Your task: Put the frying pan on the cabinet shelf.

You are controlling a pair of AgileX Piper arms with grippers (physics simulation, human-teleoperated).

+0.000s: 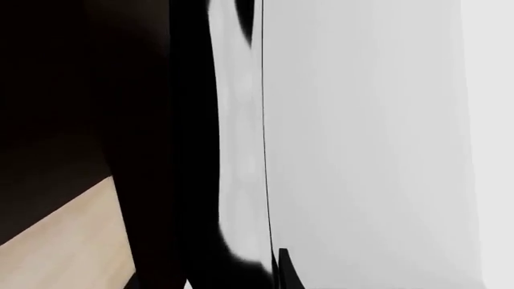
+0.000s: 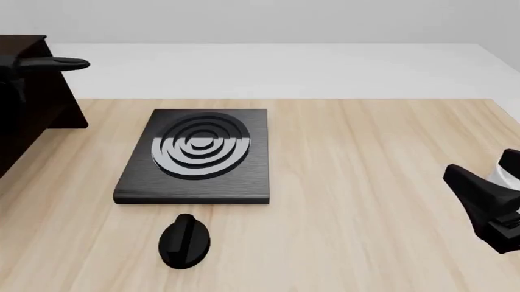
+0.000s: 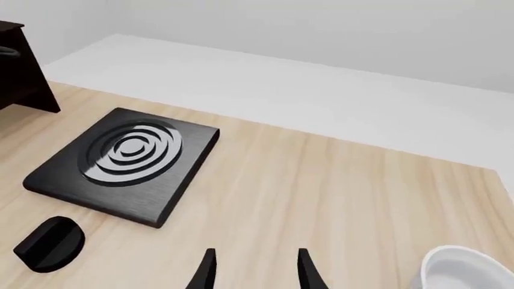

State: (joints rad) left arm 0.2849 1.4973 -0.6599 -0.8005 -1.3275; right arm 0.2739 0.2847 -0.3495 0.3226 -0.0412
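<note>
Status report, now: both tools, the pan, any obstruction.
Right tool open, empty, low over table. Left tool not visible. Frying pan handle juts from the cabinet at far left. Stove plate, knob well clear.

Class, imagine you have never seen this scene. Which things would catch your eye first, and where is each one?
First comes the flat black stove plate with its concentric rings, left of the middle of the light wooden tabletop. Just in front of it lies the black oval knob. At the far left edge stands the very dark cabinet, with a long black handle jutting out near its top, and the right gripper hangs open at the right.
</note>
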